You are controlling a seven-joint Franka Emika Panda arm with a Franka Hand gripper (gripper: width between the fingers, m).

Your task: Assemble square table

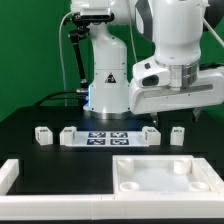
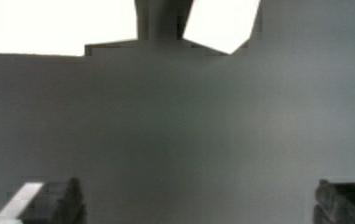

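**Open claw waits over the legs; nothing joined yet**

Watching from the room, I see the robot's white two-finger claw (image 2: 200,200) hanging well above the black tabletop (image 1: 25,150), over on the exterior view's right. Its dark fingers (image 2: 49,202) are spread wide apart with nothing between them. The wrist view shows mostly blurred grey surface, which I take to mean the claw is too high to grip anything.

The large white square plastic slab with round corner sockets (image 1: 165,178) lies flat at the front, towards the exterior view's right. Its sockets face up, presumably so that legs can go in from above.

Behind it, four short white plastic legs stand in a row, two on each side of the flat white marker board (image 1: 105,138). They are spaced apart from one another, which leaves the fingers room to close around one alone. The rightmost leg (image 1: 177,133) sits almost under the claw and looks the likeliest first pick.

A long white L-shaped rail (image 1: 12,172) sits at the front on the exterior view's left, perhaps to brace the slab. No socket holds a leg, so I judge assembly has barely begun.
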